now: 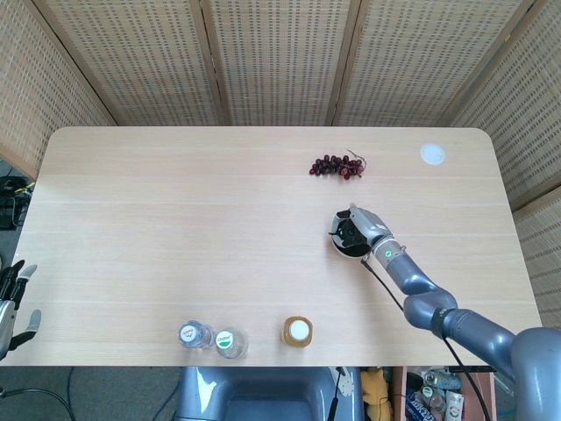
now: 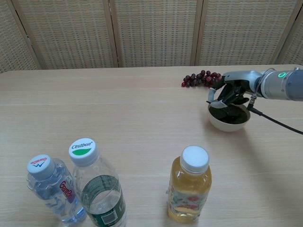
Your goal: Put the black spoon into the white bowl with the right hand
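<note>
The white bowl (image 2: pixel 228 126) stands on the right half of the table, also seen from above (image 1: pixel 341 249). Its inside is dark: the black spoon (image 2: pixel 230 114) is in it. My right hand (image 2: pixel 229 93) hovers just over the bowl's far rim with its fingers bent down towards the spoon; its handle is pinched between them. From above, the right hand (image 1: pixel 358 228) covers much of the bowl. My left hand (image 1: pixel 12 296) hangs off the table's near left corner, fingers apart and holding nothing.
A bunch of dark grapes (image 1: pixel 338 166) lies just behind the bowl. A white lid (image 1: pixel 432 154) sits at the far right. Two water bottles (image 2: pixel 97 184) and a juice bottle (image 2: pixel 190 187) stand at the near edge. A black cable trails from my right wrist.
</note>
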